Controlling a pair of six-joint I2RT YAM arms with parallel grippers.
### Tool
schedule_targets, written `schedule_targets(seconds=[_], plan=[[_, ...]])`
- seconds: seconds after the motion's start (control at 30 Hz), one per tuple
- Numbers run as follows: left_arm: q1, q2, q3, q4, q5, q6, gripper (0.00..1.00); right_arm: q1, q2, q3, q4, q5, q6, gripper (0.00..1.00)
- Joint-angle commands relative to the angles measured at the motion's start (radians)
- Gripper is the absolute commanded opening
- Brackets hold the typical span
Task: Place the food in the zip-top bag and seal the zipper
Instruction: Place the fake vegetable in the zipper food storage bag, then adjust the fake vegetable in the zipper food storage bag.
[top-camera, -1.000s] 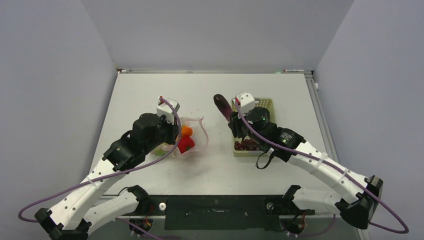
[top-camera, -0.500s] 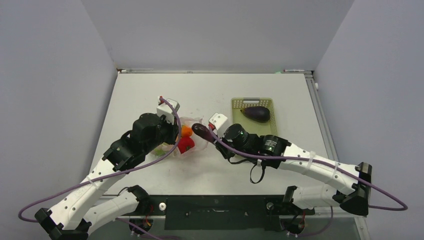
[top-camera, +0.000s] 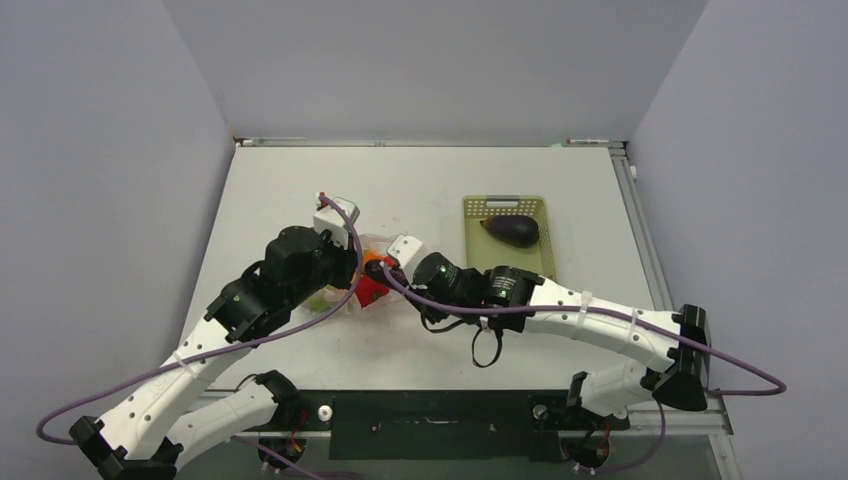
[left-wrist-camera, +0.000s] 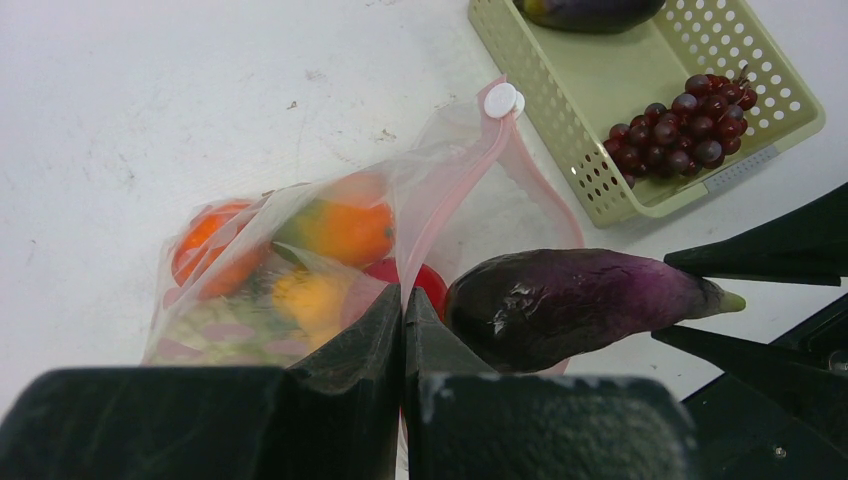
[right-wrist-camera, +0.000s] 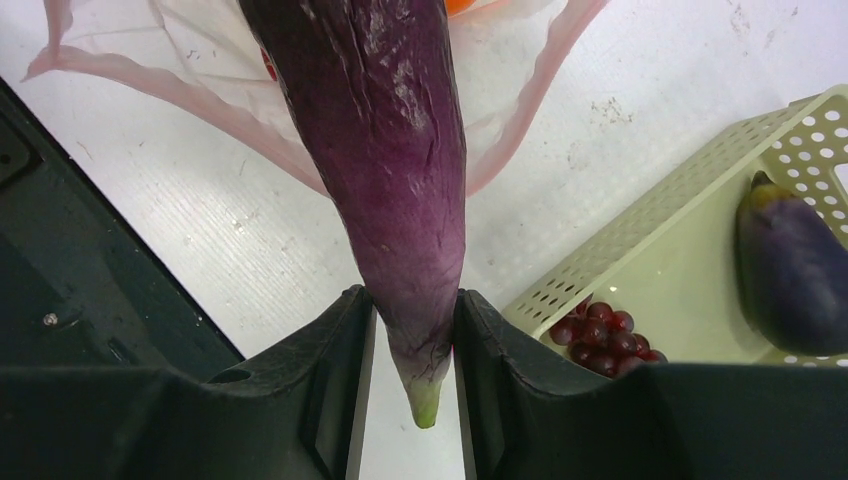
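The clear zip-top bag (left-wrist-camera: 300, 250) lies left of centre and holds oranges (left-wrist-camera: 345, 230), a red tomato (left-wrist-camera: 430, 282), a yellow pepper (left-wrist-camera: 305, 300) and green grapes (left-wrist-camera: 210, 325). My left gripper (left-wrist-camera: 404, 300) is shut on the bag's mouth edge by the pink zipper (left-wrist-camera: 445, 190) and holds the mouth open. My right gripper (right-wrist-camera: 412, 320) is shut on the stem end of a long purple eggplant (right-wrist-camera: 380, 130). The eggplant's fat end reaches the bag's mouth beside the tomato, as the left wrist view (left-wrist-camera: 570, 305) also shows.
The pale yellow-green mesh basket (top-camera: 505, 205) stands right of the bag. It holds a second, darker eggplant (top-camera: 513, 230) and dark red grapes (left-wrist-camera: 680, 125). In the top view my right arm crosses the basket's near end and hides the grapes.
My right arm has carried the eggplant from above the basket leftward and down to the bag's mouth. The left arm and the bag have not moved.
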Motion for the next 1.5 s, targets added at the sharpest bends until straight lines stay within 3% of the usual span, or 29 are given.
schedule_targets(seconds=[0.0,0.67,1.17,1.47], plan=[[0.007,-0.014,0.012,0.034,0.014,-0.008,0.0,0.02,0.025,0.072,-0.016,0.054,0.016,0.34],[0.006,-0.016,0.011,0.035,0.019,-0.008,0.0,0.025,0.122,0.184,0.017,0.117,0.066,0.46],[0.006,-0.012,0.011,0.034,0.02,-0.009,0.0,0.023,0.022,0.071,0.021,0.078,0.15,0.47],[0.006,-0.012,0.011,0.034,0.02,-0.009,0.0,0.001,-0.032,-0.043,0.118,-0.009,0.187,0.48]])
